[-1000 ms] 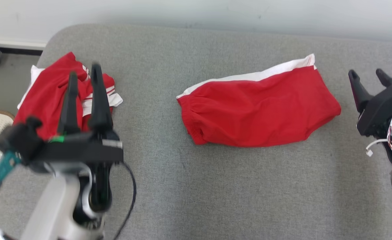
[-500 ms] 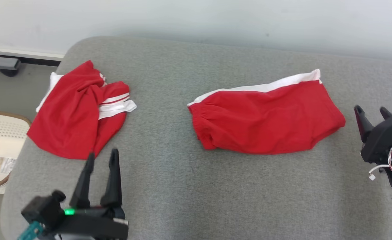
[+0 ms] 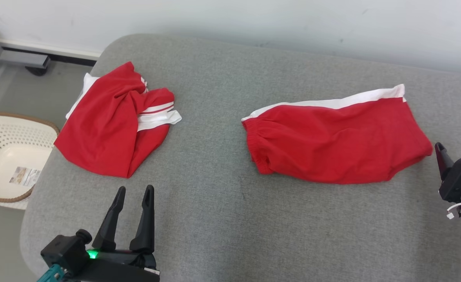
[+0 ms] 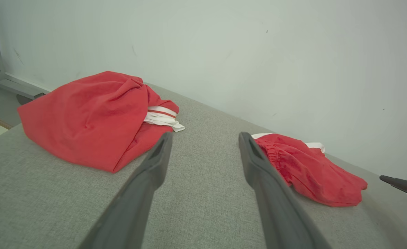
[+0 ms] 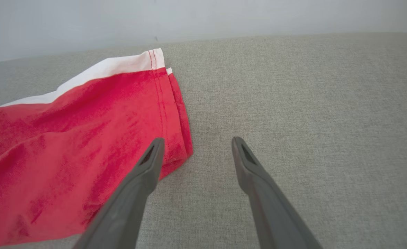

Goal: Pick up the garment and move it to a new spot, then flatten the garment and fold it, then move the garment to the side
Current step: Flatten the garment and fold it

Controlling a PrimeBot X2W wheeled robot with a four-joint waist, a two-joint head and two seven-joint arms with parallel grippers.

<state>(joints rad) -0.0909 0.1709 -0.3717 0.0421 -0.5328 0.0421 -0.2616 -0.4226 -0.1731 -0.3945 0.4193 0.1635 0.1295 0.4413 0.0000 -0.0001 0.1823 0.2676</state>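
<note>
Grey fabric worktop (image 3: 222, 219) from the head: a crumpled red garment (image 3: 105, 133) at its left end, folded red shorts (image 3: 336, 145) right of centre. Left wrist: left gripper (image 4: 205, 135), jaws open and empty, points between both. Right wrist: right gripper (image 5: 197, 139), jaws open and empty, at the shorts' hem corner, possibly touching it.
</note>
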